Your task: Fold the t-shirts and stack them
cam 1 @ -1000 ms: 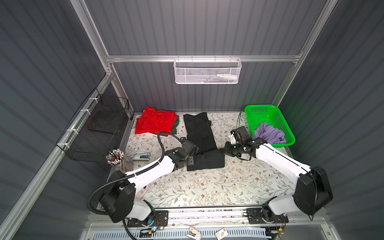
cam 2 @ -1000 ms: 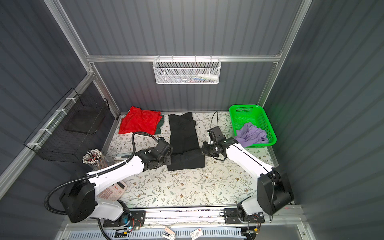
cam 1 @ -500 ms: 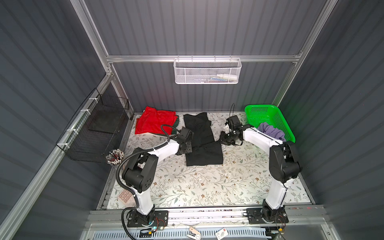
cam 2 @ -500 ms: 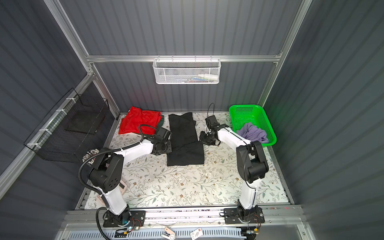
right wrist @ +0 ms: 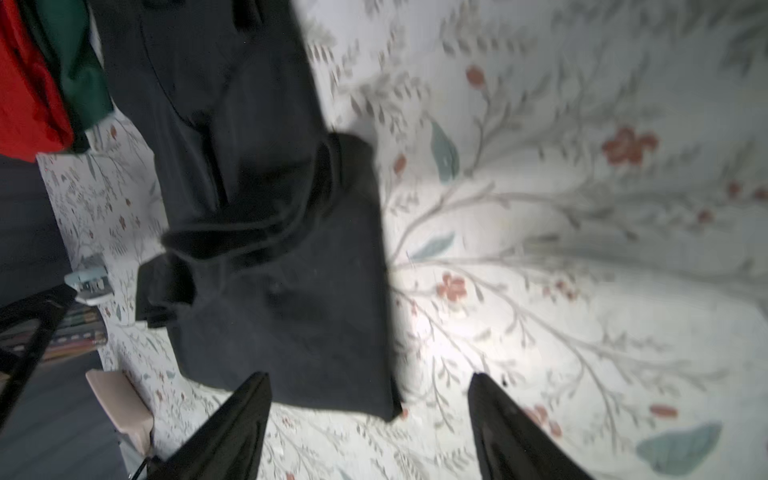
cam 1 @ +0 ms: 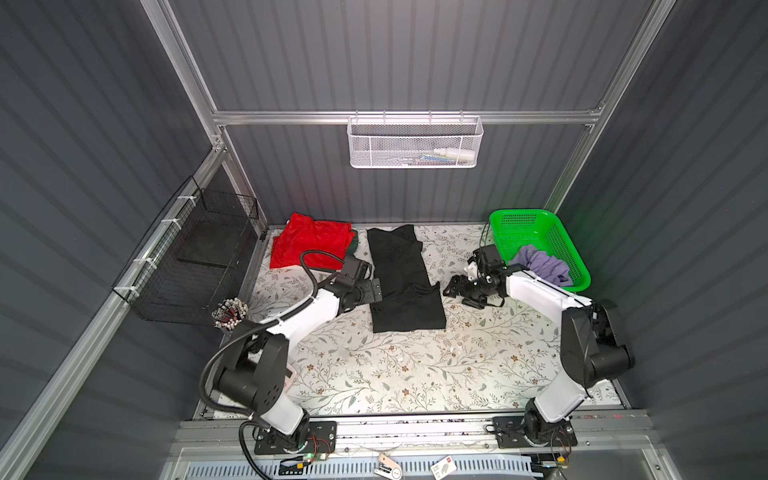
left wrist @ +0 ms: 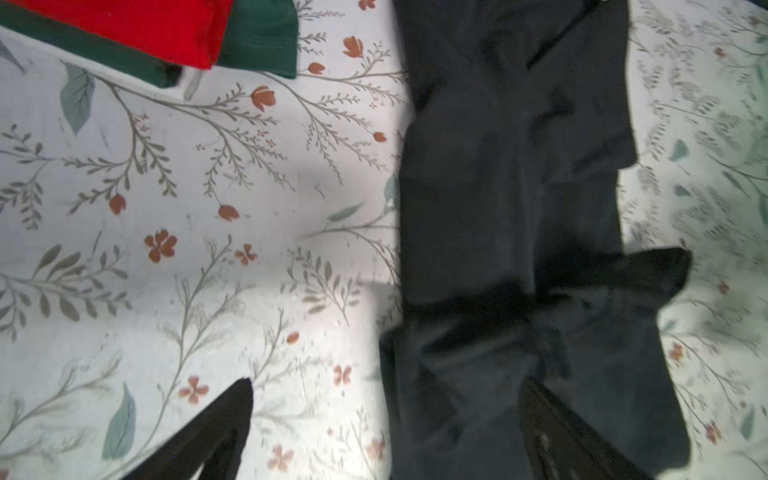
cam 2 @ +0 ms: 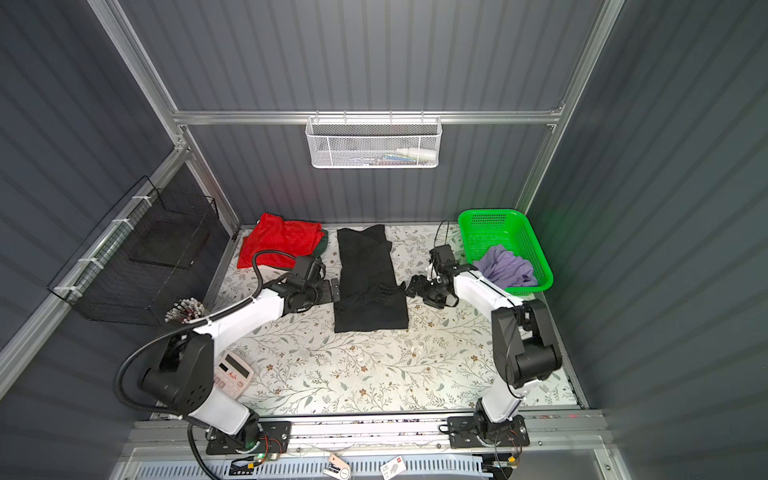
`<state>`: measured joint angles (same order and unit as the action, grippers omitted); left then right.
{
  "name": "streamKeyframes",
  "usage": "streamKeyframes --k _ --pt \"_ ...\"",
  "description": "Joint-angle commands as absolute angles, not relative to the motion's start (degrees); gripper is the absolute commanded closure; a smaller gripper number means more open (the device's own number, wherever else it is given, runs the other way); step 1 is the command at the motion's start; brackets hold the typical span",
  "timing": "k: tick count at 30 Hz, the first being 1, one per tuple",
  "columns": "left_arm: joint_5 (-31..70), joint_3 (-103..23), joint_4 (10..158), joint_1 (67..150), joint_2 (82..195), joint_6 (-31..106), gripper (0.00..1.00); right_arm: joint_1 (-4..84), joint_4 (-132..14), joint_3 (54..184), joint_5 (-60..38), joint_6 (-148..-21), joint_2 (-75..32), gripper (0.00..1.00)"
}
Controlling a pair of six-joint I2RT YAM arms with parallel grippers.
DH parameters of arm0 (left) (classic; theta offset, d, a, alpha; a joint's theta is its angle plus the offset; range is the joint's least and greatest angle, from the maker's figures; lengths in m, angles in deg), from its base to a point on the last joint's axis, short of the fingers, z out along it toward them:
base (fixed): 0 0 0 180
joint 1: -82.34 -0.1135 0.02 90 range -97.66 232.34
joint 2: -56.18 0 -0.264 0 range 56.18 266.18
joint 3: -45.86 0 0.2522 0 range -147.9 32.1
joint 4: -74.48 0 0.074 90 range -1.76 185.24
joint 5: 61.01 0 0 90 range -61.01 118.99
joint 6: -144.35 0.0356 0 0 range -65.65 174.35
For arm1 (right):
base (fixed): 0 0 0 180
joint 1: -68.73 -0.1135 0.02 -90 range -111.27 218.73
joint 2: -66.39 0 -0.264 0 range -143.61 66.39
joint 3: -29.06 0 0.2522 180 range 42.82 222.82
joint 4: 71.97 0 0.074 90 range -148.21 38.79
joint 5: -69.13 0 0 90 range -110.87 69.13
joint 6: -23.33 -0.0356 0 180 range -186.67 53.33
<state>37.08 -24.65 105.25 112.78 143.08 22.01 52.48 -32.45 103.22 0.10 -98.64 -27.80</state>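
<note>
The black t-shirt [cam 1: 401, 282] [cam 2: 368, 278] lies as a long strip in the middle of the table, its near part folded over into a wider block. My left gripper [cam 1: 376, 291] [cam 2: 334, 289] is open at its left edge; in the left wrist view [left wrist: 386, 384] one finger is over the cloth [left wrist: 511, 208], holding nothing. My right gripper [cam 1: 451, 286] [cam 2: 411, 286] [right wrist: 369, 376] is open just off the shirt's [right wrist: 270, 270] right edge. The red t-shirt [cam 1: 311, 245] [cam 2: 278, 243] lies folded on the dark green one [cam 1: 352, 248] [left wrist: 257, 37] at back left. The lavender t-shirt [cam 1: 540, 266] [cam 2: 505, 268] is crumpled in the basket.
The green plastic basket [cam 1: 519, 214] stands at the back right, close behind my right arm. A black wire basket [cam 1: 187, 257] hangs on the left wall with a cup of pencils [cam 1: 230, 311] below it. A calculator [cam 2: 232, 374] lies near the left arm's base.
Both grippers went from shut to open and let go of the black t-shirt. Its folded near part now lies loose on the table between them.
</note>
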Motion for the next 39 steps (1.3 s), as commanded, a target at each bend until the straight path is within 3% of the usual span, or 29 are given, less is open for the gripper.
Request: streamKeyframes --k 1,8,17,39 --pt "39.2 -19.69 105.01 117.93 138.6 18.04 0.0 51.78 -35.61 96.21 3.52 -103.01 -24.7 0.25" --pt "32.27 -7.58 96.56 121.58 133.55 9.71 0.04 51.34 -43.04 85.54 6.35 -108.91 -21.37 0.33" --pt "33.12 -0.64 95.68 122.38 129.15 6.66 0.1 49.58 -45.24 83.52 5.66 -110.61 -19.96 0.34" --pt "32.05 -1.64 91.19 124.35 138.72 7.64 0.14 47.81 -46.98 85.83 6.39 -111.14 -24.56 0.39"
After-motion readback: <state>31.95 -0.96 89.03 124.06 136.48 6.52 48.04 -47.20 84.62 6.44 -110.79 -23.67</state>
